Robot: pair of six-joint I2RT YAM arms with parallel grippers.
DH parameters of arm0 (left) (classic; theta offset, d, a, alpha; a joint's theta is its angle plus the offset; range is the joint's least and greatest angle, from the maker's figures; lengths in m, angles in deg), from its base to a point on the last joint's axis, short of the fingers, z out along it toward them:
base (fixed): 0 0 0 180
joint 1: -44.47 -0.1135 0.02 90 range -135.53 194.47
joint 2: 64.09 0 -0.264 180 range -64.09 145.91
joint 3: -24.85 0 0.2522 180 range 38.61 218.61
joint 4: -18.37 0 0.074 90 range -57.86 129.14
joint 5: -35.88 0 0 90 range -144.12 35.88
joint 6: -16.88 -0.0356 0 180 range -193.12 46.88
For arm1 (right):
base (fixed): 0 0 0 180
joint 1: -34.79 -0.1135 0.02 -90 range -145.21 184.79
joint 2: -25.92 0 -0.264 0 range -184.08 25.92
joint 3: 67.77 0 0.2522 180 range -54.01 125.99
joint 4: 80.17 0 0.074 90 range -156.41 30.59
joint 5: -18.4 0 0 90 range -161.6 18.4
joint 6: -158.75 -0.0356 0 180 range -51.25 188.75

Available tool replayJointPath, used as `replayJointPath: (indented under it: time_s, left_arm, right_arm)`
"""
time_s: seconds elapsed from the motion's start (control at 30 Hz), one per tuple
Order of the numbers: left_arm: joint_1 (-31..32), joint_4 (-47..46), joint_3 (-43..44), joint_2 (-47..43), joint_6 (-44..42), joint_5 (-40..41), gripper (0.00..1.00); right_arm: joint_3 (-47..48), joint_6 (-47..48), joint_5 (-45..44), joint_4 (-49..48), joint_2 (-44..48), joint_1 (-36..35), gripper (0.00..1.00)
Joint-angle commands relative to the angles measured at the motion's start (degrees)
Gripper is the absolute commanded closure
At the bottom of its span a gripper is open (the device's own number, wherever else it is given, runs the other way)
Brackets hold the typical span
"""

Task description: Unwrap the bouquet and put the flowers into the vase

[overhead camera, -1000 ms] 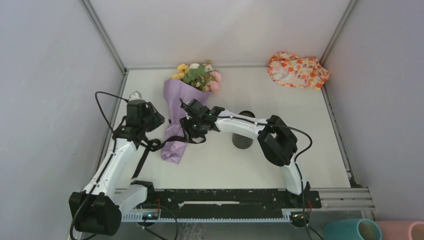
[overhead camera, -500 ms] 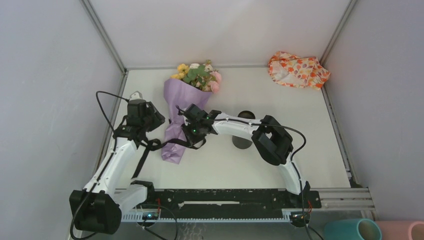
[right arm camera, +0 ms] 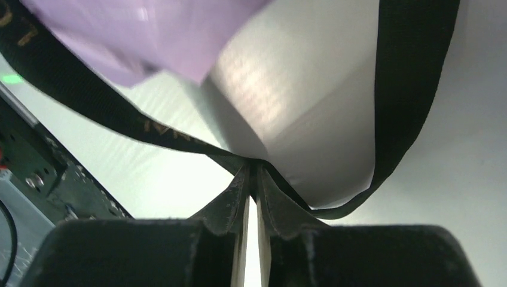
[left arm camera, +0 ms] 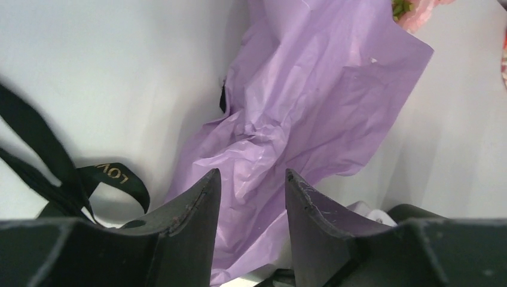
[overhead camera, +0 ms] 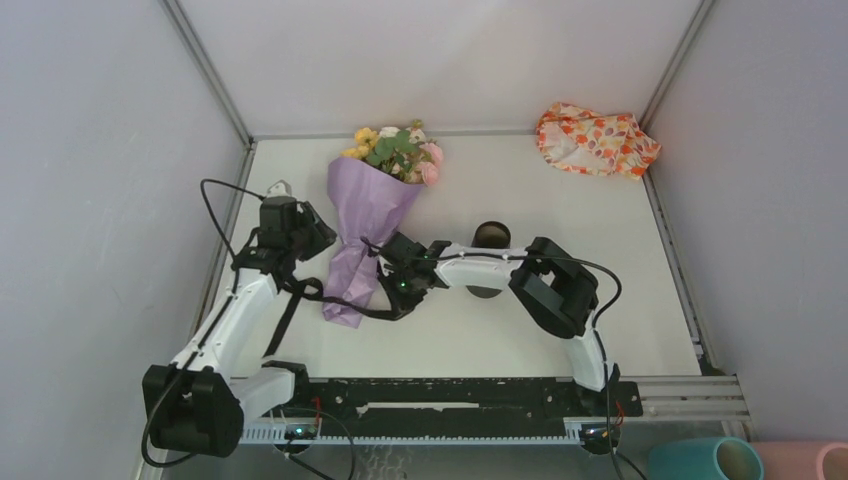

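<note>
With our right gripper [right arm camera: 252,171] pinched tight on the long black ribbon [right arm camera: 412,89], we should pull gently while our left gripper [left arm camera: 250,177], fingers apart, hovers by the crinkled purple paper bouquet [overhead camera: 372,205] lying between them.

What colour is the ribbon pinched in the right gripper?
Black, with gold lettering; the right wrist view shows the ribbon best.

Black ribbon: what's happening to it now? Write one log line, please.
right tool: shut on black ribbon | left tool: open beside bouquet | bouquet: wrapped
</note>
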State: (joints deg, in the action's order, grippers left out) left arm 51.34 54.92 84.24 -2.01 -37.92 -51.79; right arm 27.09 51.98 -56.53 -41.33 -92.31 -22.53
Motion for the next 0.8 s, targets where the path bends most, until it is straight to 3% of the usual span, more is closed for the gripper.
replayJointPath:
  time_s: [0.0,0.17,0.37,0.57,0.77]
  left_arm:
    - [2.6,-4.8,-0.3,1.4,0.3,-3.3,0.5]
    - [9.0,-2.4,3.9,5.6,-1.7,0.7,0.48]
    - [12.4,0.1,8.6,11.6,-2.4,2.3,0.47]
    - [16.2,4.0,13.9,18.8,-4.3,8.1,0.47]
    - [19.8,7.1,19.4,25.0,-5.7,11.3,0.47]
  right_arm:
    - [-3.5,0.3,-4.7,2.0,6.0,-2.1,0.8]
    - [-3.8,-2.7,-17.9,5.6,12.4,-2.4,0.65]
    - [-5.1,-4.6,-25.5,6.8,25.4,-0.9,0.5]
    - [-7.8,-5.0,-26.1,6.1,35.6,1.8,0.45]
    - [-9.9,-6.0,-23.3,4.8,38.6,4.6,0.45]
